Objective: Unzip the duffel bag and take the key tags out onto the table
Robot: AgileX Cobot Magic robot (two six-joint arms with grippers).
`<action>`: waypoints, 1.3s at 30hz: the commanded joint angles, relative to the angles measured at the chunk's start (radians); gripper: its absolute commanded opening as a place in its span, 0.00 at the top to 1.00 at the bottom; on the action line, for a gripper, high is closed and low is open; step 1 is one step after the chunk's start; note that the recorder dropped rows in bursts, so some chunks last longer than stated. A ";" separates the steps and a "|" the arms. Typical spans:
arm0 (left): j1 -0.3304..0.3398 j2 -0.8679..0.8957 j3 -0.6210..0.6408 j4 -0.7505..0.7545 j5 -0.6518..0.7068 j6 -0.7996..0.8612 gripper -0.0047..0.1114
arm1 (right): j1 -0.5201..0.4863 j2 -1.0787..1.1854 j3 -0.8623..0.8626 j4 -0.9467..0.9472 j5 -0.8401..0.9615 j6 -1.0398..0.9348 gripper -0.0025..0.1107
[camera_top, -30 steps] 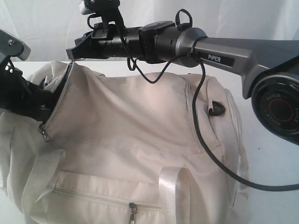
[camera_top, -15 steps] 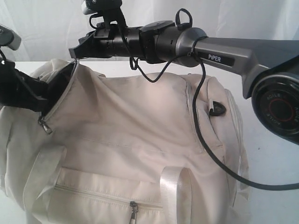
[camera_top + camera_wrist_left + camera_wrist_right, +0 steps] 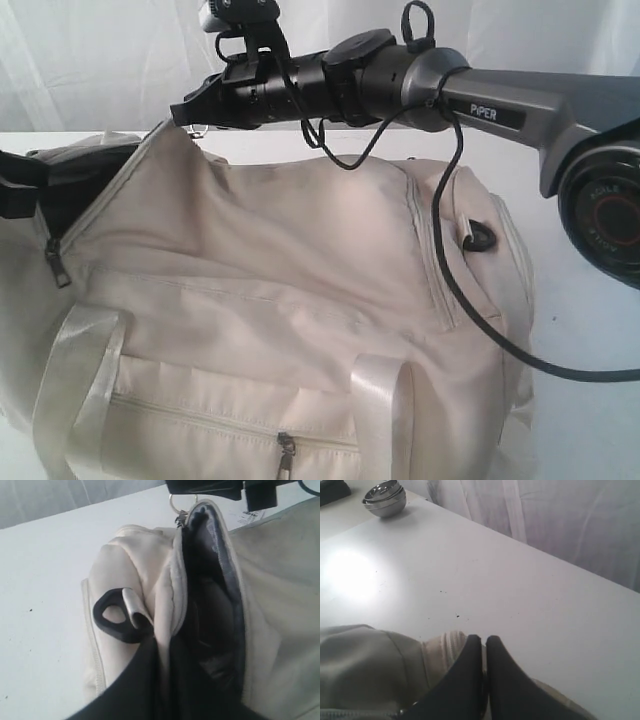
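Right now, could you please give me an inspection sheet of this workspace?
Surface: white table, one glare patch.
Job's things: duffel bag on the table, main zip partly open, grey lining showing; key tags not seen.
Clutter: stacked steel bowls, far from the bag.
Grippers: right gripper, fingers shut on the edge of the bag's opening; left gripper in the bag's opening, fingers' state unclear.
Cables: black cable hangs from the right arm across the bag.
Surroundings: white curtain behind.
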 commanded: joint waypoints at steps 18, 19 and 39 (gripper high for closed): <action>0.025 -0.112 0.169 -0.010 -0.112 -0.082 0.96 | -0.072 -0.076 0.001 -0.490 0.139 0.321 0.98; 0.025 -0.112 0.169 -0.010 -0.116 -0.095 0.96 | -0.083 -0.079 0.001 -0.522 0.162 0.344 0.98; 0.025 -0.112 0.169 -0.020 -0.183 -0.154 0.96 | -0.322 -0.119 0.001 -0.619 0.437 0.366 0.98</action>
